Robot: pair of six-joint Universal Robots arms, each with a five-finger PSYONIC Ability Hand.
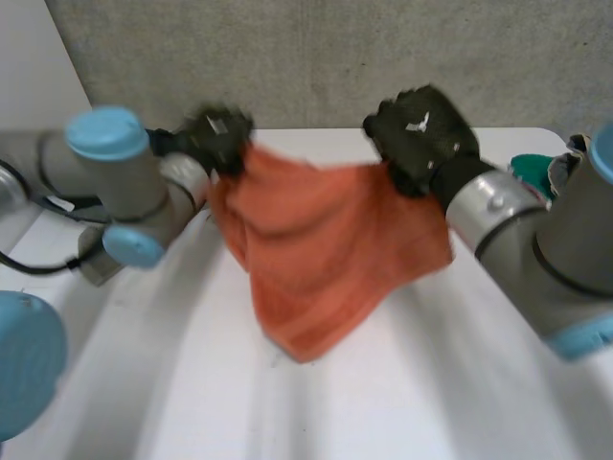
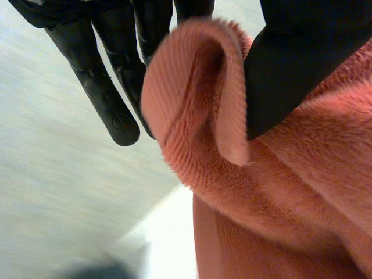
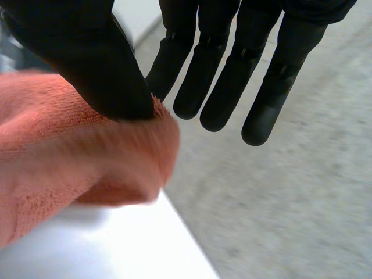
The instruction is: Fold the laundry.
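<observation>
an orange towel (image 1: pixel 326 249) is being held up over the tabletop (image 1: pixel 450 383), one top corner being pinched by the left robot hand (image 1: pixel 215 134), the other by the right robot hand (image 1: pixel 421 129).

White bench (image 1: pixel 460 383), matte, far edge against a grey wall. At 2 o'clock, by the far right corner: small heap of cloth (image 1: pixel 530 172), green uppermost, partly hidden by the right arm. Centre: orange towel (image 1: pixel 326 259) hangs with its lowest corner at the surface; contact unclear.
</observation>
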